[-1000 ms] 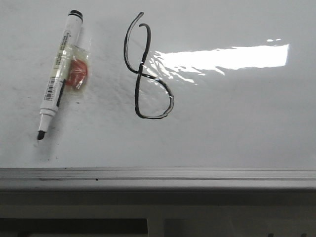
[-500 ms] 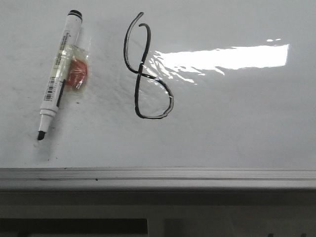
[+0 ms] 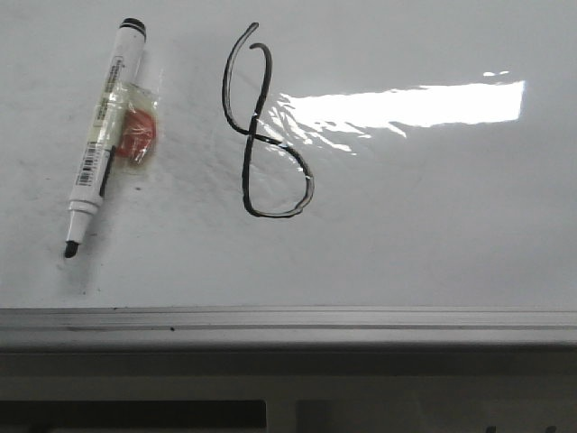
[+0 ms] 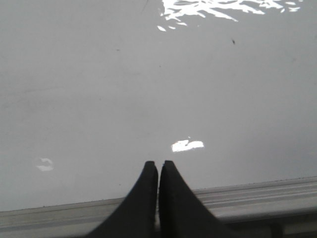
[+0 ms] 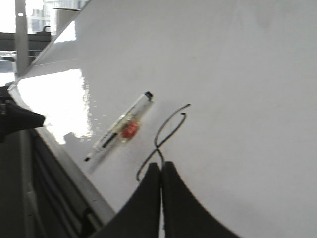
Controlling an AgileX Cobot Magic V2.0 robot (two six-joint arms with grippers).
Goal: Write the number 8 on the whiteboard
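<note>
The whiteboard [image 3: 433, 234] is glossy white with a pale grey frame along its near edge. A thin black number 8 [image 3: 263, 135] is drawn on it, with a narrow upper loop and a rounder lower loop. A white marker [image 3: 104, 131] with a black cap end and bare black tip lies left of the 8, with a small red thing in clear wrap beside it. Neither gripper shows in the front view. My left gripper [image 4: 158, 164] is shut and empty over bare board near the frame. My right gripper [image 5: 161, 165] is shut and empty; it hides the lower loop of the 8 [image 5: 168, 126] in that view.
A bright light reflection [image 3: 406, 104] lies right of the 8. The board's grey frame [image 3: 288, 323] runs along the front, with a lower ledge beyond it. The marker [image 5: 119, 128] also shows in the right wrist view near the board's edge.
The front view has shifted slightly: marker and 8 sit a few pixels further left. Nothing on the board has moved relative to the rest.
</note>
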